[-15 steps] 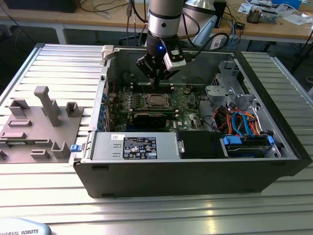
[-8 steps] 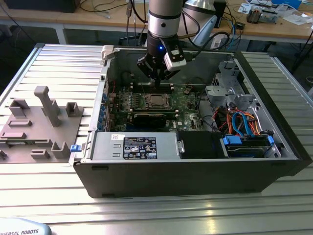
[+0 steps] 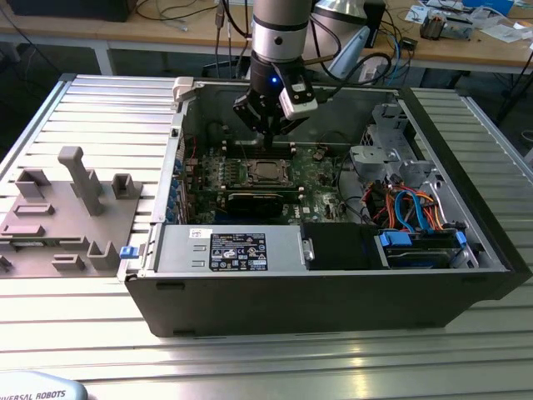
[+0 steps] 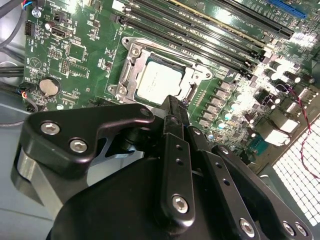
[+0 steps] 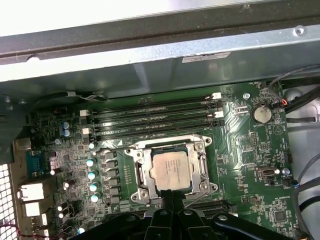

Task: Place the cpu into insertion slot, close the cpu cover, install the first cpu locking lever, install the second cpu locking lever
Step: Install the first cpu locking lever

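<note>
One cpu (image 5: 171,170) sits in the insertion slot (image 5: 140,172), cover down; gripper (image 4: 172,102), jaws shut empty, hovers beside the slot's edge.

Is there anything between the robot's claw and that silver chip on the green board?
Nothing visible. The gripper hangs just above the edge of the cpu, which already sits in the insertion slot, with only open air between them.

A ribbed aluminium table (image 3: 100,100) stands before a wooden workbench (image 3: 466,46) strewn with cables (image 3: 179,12).
</note>
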Controlling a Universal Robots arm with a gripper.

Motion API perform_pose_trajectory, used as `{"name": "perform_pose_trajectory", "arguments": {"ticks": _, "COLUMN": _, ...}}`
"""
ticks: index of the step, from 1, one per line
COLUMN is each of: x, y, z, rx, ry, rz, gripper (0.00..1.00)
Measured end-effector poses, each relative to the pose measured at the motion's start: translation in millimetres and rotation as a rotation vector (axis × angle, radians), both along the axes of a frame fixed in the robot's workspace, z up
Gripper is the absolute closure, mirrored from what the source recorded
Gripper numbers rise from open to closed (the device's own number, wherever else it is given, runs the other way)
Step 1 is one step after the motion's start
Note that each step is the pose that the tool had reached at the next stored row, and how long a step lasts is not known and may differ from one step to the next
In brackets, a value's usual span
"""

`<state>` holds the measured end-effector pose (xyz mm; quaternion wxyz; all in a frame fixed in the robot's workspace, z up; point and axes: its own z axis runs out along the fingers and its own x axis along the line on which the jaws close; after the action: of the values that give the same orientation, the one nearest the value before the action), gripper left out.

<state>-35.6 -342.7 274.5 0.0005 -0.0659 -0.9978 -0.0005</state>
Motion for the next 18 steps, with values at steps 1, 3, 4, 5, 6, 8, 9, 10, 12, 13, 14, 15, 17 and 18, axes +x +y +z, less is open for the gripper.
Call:
{"name": "perform_pose_trajectory", "arguments": {"ticks": 1, "x": 0.0, "y": 0.0, "z": 1.0, "rx": 0.0000, "ry": 0.0000, "rz": 0.000, "gripper": 0.89}}
{"name": "perform_pose_trajectory", "arguments": {"ticks": 3, "x": 0.0, "y": 0.0, "z": 3.7, "rx": 0.0007, "ry": 0.0000, "rz": 0.000, "gripper": 0.89}}
{"name": "perform_pose_trajectory", "arguments": {"ticks": 4, "x": 0.0, "y": 0.0, "z": 4.7, "rx": 0.0013, "ry": 0.0000, "rz": 0.000, "gripper": 0.89}}
{"name": "perform_pose_trajectory", "arguments": {"ticks": 5, "x": 0.0, "y": 0.0, "z": 6.0, "rx": 0.0020, "ry": 0.0000, "rz": 0.000, "gripper": 0.89}}
{"name": "perform_pose_trajectory", "arguments": {"ticks": 6, "x": 0.0, "y": 0.0, "z": 7.1, "rx": 0.0027, "ry": 0.0000, "rz": 0.000, "gripper": 0.89}}
{"name": "perform_pose_trajectory", "arguments": {"ticks": 8, "x": 0.0, "y": 0.0, "z": 11.2, "rx": 0.0064, "ry": 0.0000, "rz": 0.000, "gripper": 0.89}}
{"name": "perform_pose_trajectory", "arguments": {"ticks": 9, "x": 0.0, "y": 0.0, "z": 12.1, "rx": 0.0076, "ry": 0.0000, "rz": 0.000, "gripper": 0.89}}
{"name": "perform_pose_trajectory", "arguments": {"ticks": 10, "x": 0.0, "y": 0.0, "z": 12.2, "rx": 0.0083, "ry": -0.0002, "rz": 0.000, "gripper": 0.89}}
{"name": "perform_pose_trajectory", "arguments": {"ticks": 12, "x": 0.0, "y": 0.0, "z": 12.2, "rx": 0.0084, "ry": -0.0001, "rz": 0.000, "gripper": 0.89}}
{"name": "perform_pose_trajectory", "arguments": {"ticks": 13, "x": 0.0, "y": 0.0, "z": 12.2, "rx": 0.0083, "ry": 0.0000, "rz": 0.000, "gripper": 0.89}}
{"name": "perform_pose_trajectory", "arguments": {"ticks": 14, "x": 0.0, "y": 0.0, "z": 12.3, "rx": 0.0082, "ry": 0.0000, "rz": 0.000, "gripper": 0.89}}
{"name": "perform_pose_trajectory", "arguments": {"ticks": 15, "x": 0.0, "y": 0.0, "z": 12.3, "rx": 0.0082, "ry": 0.0000, "rz": 0.000, "gripper": 0.89}}
{"name": "perform_pose_trajectory", "arguments": {"ticks": 17, "x": 0.0, "y": 0.0, "z": 12.3, "rx": 0.0082, "ry": 0.0000, "rz": 0.000, "gripper": 0.89}}
{"name": "perform_pose_trajectory", "arguments": {"ticks": 18, "x": 0.0, "y": 0.0, "z": 12.3, "rx": 0.0083, "ry": 0.0000, "rz": 0.000, "gripper": 0.89}}
